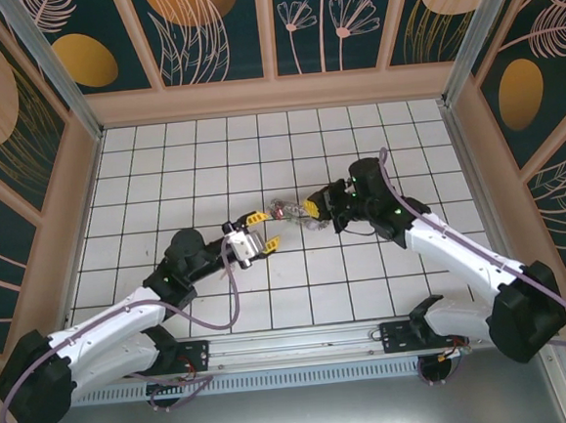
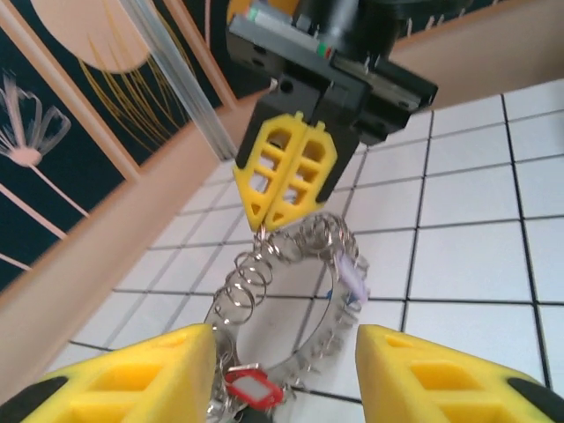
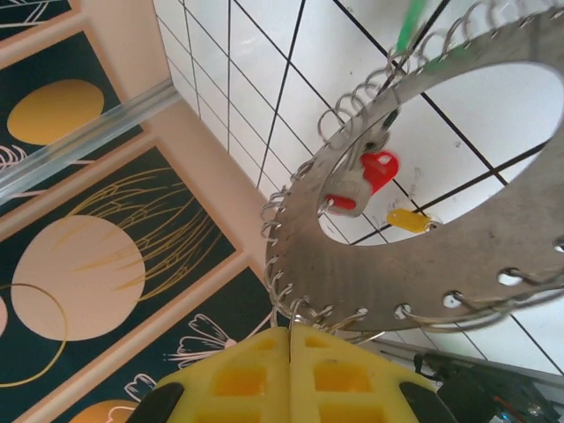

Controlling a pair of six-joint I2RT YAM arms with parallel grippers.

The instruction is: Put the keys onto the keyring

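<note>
The keyring [image 1: 290,211] hangs well above the tiled floor at mid-table. It is a flat metal ring [image 3: 423,264] edged with many small wire loops. My right gripper [image 3: 289,339] is shut on one of those loops at the ring's rim. A red-headed key [image 3: 377,169] hangs from the ring. A yellow one [image 3: 408,219] and a green one [image 3: 408,22] show near it, and I cannot tell whether they are attached. My left gripper [image 2: 284,370] is open just short of the ring's lower part [image 2: 291,300], with the red key [image 2: 251,388] just beyond its yellow fingertips.
The floor is white tile with dark grid lines [image 1: 210,158]. Pink-framed patterned walls [image 1: 273,90] enclose it at the back and both sides. Both arm bases sit on a metal rail [image 1: 294,346] at the near edge.
</note>
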